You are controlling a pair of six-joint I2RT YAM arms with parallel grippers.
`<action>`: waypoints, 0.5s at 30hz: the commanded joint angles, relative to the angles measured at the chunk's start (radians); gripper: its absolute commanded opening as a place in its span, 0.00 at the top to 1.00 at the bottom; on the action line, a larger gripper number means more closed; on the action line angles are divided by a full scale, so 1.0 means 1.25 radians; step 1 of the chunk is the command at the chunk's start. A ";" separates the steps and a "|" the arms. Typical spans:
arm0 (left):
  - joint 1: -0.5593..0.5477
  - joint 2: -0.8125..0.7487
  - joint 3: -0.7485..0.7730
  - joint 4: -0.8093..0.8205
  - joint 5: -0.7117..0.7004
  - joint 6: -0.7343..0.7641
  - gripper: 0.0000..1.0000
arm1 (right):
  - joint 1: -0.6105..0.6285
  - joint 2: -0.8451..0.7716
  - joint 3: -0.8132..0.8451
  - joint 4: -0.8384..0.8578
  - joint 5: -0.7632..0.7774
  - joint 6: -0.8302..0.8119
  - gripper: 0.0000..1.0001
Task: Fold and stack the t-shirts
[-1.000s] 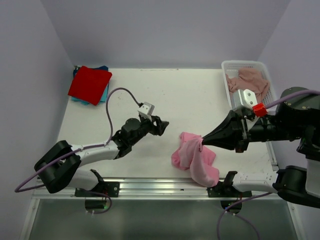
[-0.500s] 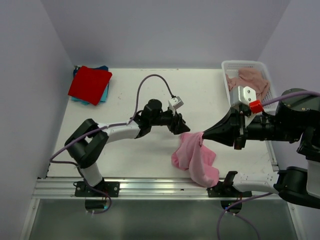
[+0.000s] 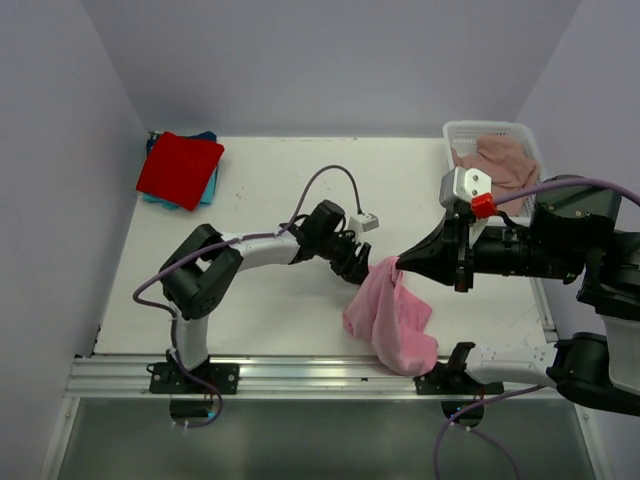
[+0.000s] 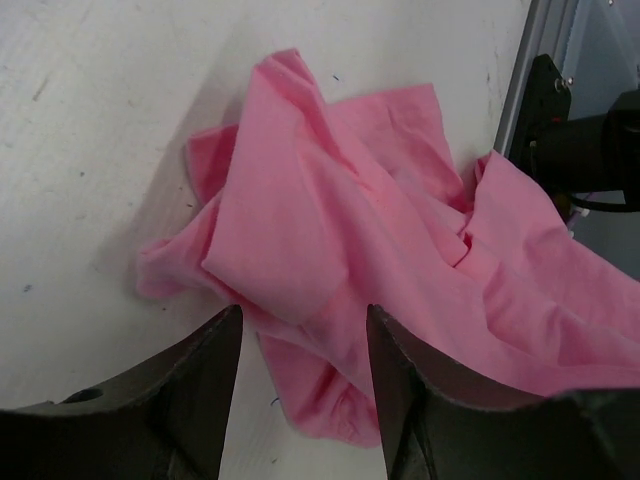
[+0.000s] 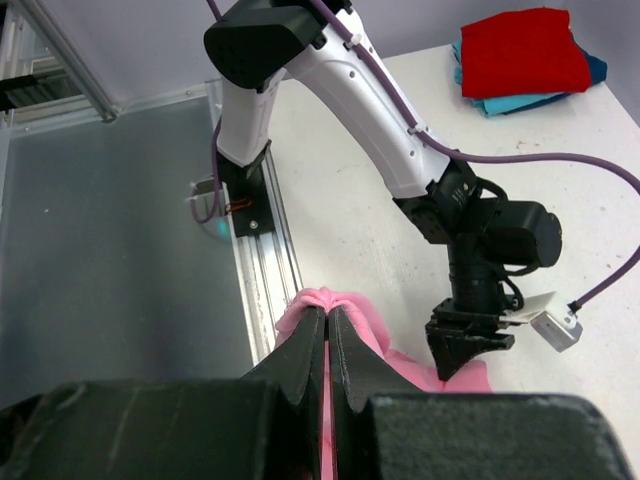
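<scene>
A crumpled pink t-shirt [image 3: 392,318] lies near the table's front edge, right of centre, part of it hanging over the rail. My right gripper [image 3: 398,263] is shut on a pinched fold of it [image 5: 328,300] and holds that fold up off the table. My left gripper [image 3: 362,272] is open, its fingers [image 4: 200,400] straddling the shirt's left part [image 4: 330,250] just above the cloth. A folded red shirt [image 3: 180,168] lies on a folded blue one [image 3: 207,186] at the far left corner.
A white basket [image 3: 452,132] at the far right holds a dusty-pink garment [image 3: 500,160]. An aluminium rail [image 3: 300,372] runs along the table's front edge. Purple walls close in the left, back and right.
My left arm has swung right and reached the pink shirt, its gripper now over the cloth. My right gripper has moved its held fold slightly left.
</scene>
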 commanded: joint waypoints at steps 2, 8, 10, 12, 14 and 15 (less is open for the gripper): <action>-0.028 0.040 0.042 -0.051 0.094 0.040 0.48 | 0.001 0.001 -0.009 0.017 0.029 -0.029 1.00; -0.034 0.054 0.034 -0.031 0.044 0.031 1.00 | 0.001 -0.007 -0.016 0.019 0.049 -0.020 1.00; -0.034 0.006 0.019 -0.027 -0.003 0.029 1.00 | 0.001 -0.012 -0.016 0.021 0.053 -0.019 1.00; -0.027 -0.038 0.006 -0.022 -0.105 0.013 1.00 | 0.001 -0.015 -0.018 0.021 0.069 -0.015 1.00; -0.010 -0.115 -0.014 -0.032 -0.237 -0.012 1.00 | 0.001 -0.017 -0.018 0.022 0.078 -0.013 1.00; -0.005 -0.142 -0.023 -0.038 -0.286 -0.022 1.00 | 0.001 -0.016 -0.018 0.021 0.093 -0.011 1.00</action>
